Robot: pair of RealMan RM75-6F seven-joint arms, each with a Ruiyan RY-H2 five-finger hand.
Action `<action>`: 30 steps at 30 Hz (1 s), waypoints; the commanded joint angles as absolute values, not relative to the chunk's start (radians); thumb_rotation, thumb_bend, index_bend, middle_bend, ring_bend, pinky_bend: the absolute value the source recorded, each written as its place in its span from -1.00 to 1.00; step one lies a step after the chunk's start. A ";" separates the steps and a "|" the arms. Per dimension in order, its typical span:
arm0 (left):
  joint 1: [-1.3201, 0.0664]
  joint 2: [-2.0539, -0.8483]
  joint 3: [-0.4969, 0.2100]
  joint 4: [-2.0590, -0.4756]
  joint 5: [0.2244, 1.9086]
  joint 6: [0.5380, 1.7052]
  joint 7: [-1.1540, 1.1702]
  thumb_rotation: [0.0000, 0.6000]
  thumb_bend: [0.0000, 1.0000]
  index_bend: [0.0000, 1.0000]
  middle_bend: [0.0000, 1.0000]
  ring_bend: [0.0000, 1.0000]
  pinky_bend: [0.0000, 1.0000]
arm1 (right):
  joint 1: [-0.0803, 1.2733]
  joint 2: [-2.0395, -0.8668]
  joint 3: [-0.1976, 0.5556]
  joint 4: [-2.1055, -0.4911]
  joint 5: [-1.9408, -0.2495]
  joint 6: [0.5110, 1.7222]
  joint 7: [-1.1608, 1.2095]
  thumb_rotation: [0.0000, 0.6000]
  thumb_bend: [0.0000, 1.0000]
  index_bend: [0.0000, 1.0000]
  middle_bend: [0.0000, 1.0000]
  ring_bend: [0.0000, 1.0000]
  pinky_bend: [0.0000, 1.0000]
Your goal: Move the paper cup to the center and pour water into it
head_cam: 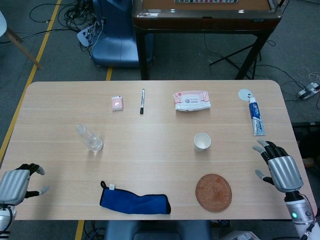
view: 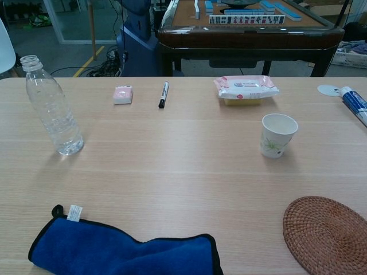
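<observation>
The white paper cup with a small floral print (head_cam: 202,142) (view: 278,135) stood upright and open-mouthed on the light wooden counter (head_cam: 150,165) (view: 172,172), right of the counter's middle and nearer the right edge than the left. Nothing touched it. Towards the near edge from the cup lay the round woven rattan coaster (head_cam: 213,192) (view: 327,235), flat and apart from it.

The clear plastic water bottle without a cap (head_cam: 89,138) (view: 52,107) stood upright towards the left edge, well apart from the cup. Near the near edge, between bottle and coaster, lay the crumpled blue cloth with black trim and a white tag (head_cam: 134,201) (view: 123,249).

Along the far edge lay a small pink and white packet (head_cam: 117,103) (view: 123,94), a black and white marker pen (head_cam: 142,101) (view: 163,94), a pink and white pack of wet wipes (head_cam: 191,100) (view: 246,89), and, near the far right corner, a blue and white toothpaste tube (head_cam: 257,117) (view: 356,104) with a small white disc (head_cam: 245,93) (view: 329,90) at its far end.

The right hand (head_cam: 280,167) hovered over the right edge, fingers spread apart and holding nothing, well apart from the cup. The left hand (head_cam: 19,183) sat at the near left corner, fingers loosely apart and likewise holding nothing. Neither hand showed in the chest view.
</observation>
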State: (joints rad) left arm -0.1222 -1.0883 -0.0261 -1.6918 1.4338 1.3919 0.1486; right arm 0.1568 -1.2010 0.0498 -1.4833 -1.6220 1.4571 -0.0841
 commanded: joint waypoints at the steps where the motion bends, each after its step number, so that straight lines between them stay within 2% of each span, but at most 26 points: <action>1: -0.121 -1.084 -0.026 -1.697 1.431 1.393 0.150 1.00 -0.86 0.02 -0.06 -0.21 0.17 | 0.205 -1.184 0.065 -1.532 -1.610 1.390 -0.158 1.00 -0.77 -0.66 -0.85 -0.81 -0.44; 4: -0.117 -1.075 -0.029 -1.709 1.431 1.404 0.146 1.00 -0.86 0.02 -0.06 -0.21 0.17 | 0.245 -1.178 0.084 -1.573 -1.588 1.332 -0.220 1.00 -0.79 -0.71 -0.87 -0.82 -0.46; 14: -0.109 -1.049 -0.034 -1.729 1.433 1.422 0.122 1.00 -0.86 0.01 -0.06 -0.21 0.17 | 0.384 -1.221 0.145 -1.644 -1.471 1.139 -0.396 1.00 -0.79 -0.71 -0.87 -0.82 -0.46; 30: -0.108 -1.049 -0.033 -1.721 1.446 1.429 0.104 1.00 -0.86 0.01 -0.06 -0.21 0.17 | 0.553 -1.336 0.205 -1.575 -1.211 0.955 -0.559 1.00 -0.79 -0.71 -0.87 -0.82 -0.47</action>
